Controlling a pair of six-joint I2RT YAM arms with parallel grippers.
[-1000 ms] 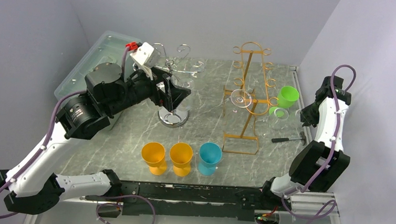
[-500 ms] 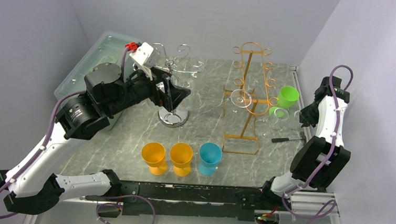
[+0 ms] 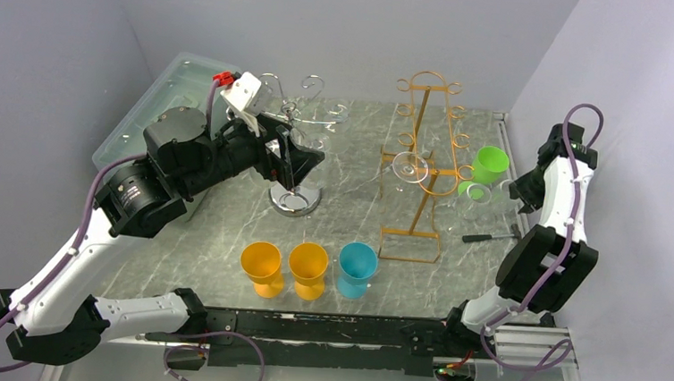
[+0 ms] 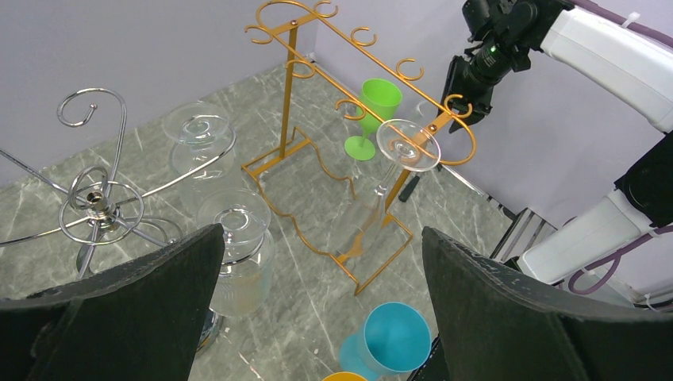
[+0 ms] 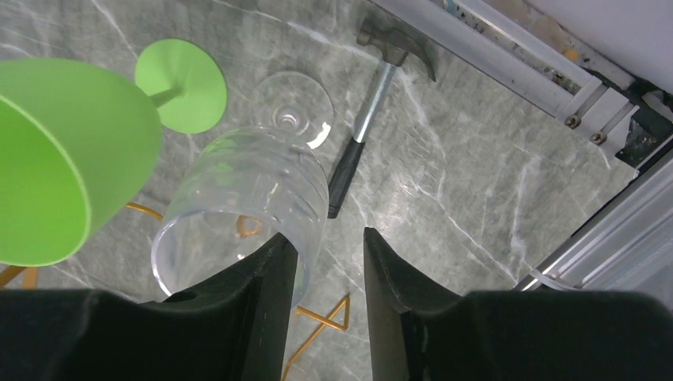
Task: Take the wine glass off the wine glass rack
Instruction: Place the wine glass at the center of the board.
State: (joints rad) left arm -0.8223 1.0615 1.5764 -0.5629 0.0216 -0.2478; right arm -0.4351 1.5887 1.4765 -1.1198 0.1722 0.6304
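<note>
R pincer (image 5: 327,236) part-open, grips nothing. Wine glass (image 5: 246,198) upright on surface (image 5: 476,175), rim just beside one finger, next to green cup (image 5: 63,151). L pincer (image 4: 321,232) fully open, empty. 2nd glass (image 4: 409,143) hangs on gold rack (image 4: 283,95).

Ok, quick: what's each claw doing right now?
Left claw: open, empty.
Right claw: open, glass beside it, not held.
</note>
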